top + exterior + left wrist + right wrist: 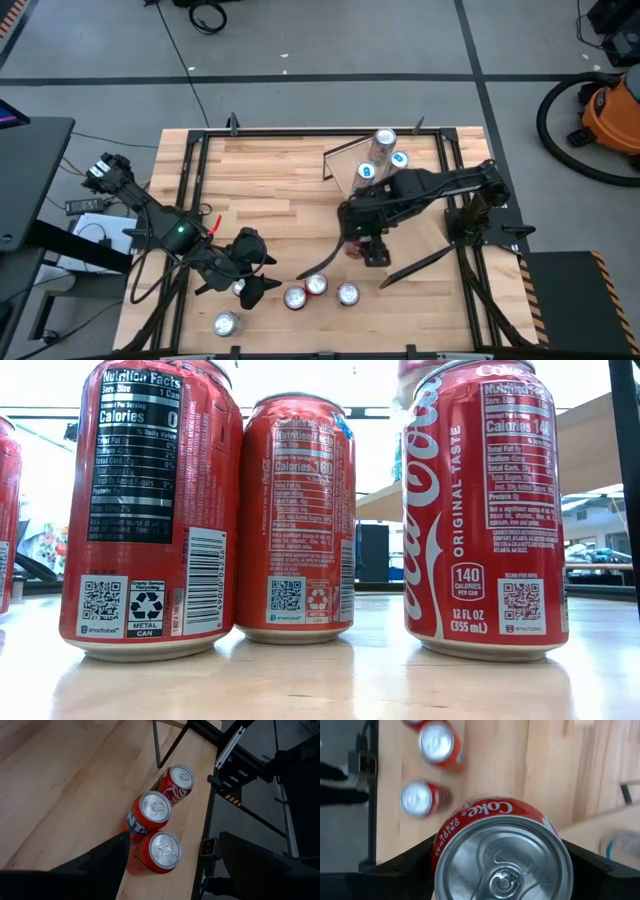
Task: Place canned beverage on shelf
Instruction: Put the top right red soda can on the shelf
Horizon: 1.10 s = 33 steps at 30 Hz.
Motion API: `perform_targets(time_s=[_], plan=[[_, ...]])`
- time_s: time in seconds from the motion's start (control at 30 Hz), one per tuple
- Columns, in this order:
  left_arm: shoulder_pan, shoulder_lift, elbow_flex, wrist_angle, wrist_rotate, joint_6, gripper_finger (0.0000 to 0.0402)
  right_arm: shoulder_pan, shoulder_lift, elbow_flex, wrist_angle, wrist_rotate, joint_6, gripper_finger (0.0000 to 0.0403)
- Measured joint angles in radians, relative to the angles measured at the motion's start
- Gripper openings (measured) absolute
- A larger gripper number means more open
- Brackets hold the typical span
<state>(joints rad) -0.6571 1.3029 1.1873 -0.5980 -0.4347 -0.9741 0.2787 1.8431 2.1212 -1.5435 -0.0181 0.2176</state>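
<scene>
**Right gripper (502,865) clamped on a Coke can (502,855) above the table (280,190), in front of the shelf (345,160).**

The right wrist view shows the dark fingers (405,862) pressed against both sides of the can, which stands upright with its silver top toward the camera. The shelf, a light plank tilted across the table's far right part, carries three cans (384,142) near its far end. The left gripper (250,285) hovers at the near edge, fingers apart and holding nothing, just beside a row of three red cans (316,287); another can (226,323) stands apart at the near left.
</scene>
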Motion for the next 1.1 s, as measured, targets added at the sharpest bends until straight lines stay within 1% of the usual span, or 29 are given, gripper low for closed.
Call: perform_targets(time_s=[0.07, 0.2, 0.4, 0.53, 0.67, 0.9, 1.0, 1.1], plan=[[0.0, 0.0, 0.0, 0.0, 0.0, 0.0, 0.0315, 0.009, -0.01, 0.002, -0.038, 0.013, 0.001, 0.0323], [0.0, 0.0, 0.0, -0.001, 0.0, 0.0, 0.0315, 0.034, -0.061, -0.015, -0.024, 0.036, 0.002, 0.0323], [0.0, 0.0, 0.0, -0.008, 0.0, 0.001, 0.0315, 0.061, -0.118, -0.016, -0.028, 0.109, 0.016, 0.0323], [0.0, 0.0, 0.0, -0.01, 0.0, 0.001, 0.0315, 0.062, -0.168, -0.034, -0.024, 0.123, 0.016, 0.0323], [0.0, 0.0, 0.0, -0.01, 0.0, 0.001, 0.0315, 0.062, -0.258, -0.148, -0.026, 0.13, 0.032, 0.0323], [0.0, 0.0, 0.0, -0.01, 0.0, 0.001, 0.0315, 0.065, -0.471, -0.439, -0.029, 0.128, 0.146, 0.0323], [0.0, 0.0, 0.0, -0.01, 0.0, 0.001, 0.0315, 0.076, -0.553, -0.527, -0.029, 0.125, 0.198, 0.0323], [0.0, 0.0, 0.0, -0.009, 0.0, 0.001, 0.0315, 0.081, -0.616, -0.605, -0.029, 0.133, 0.21, 0.0323]])
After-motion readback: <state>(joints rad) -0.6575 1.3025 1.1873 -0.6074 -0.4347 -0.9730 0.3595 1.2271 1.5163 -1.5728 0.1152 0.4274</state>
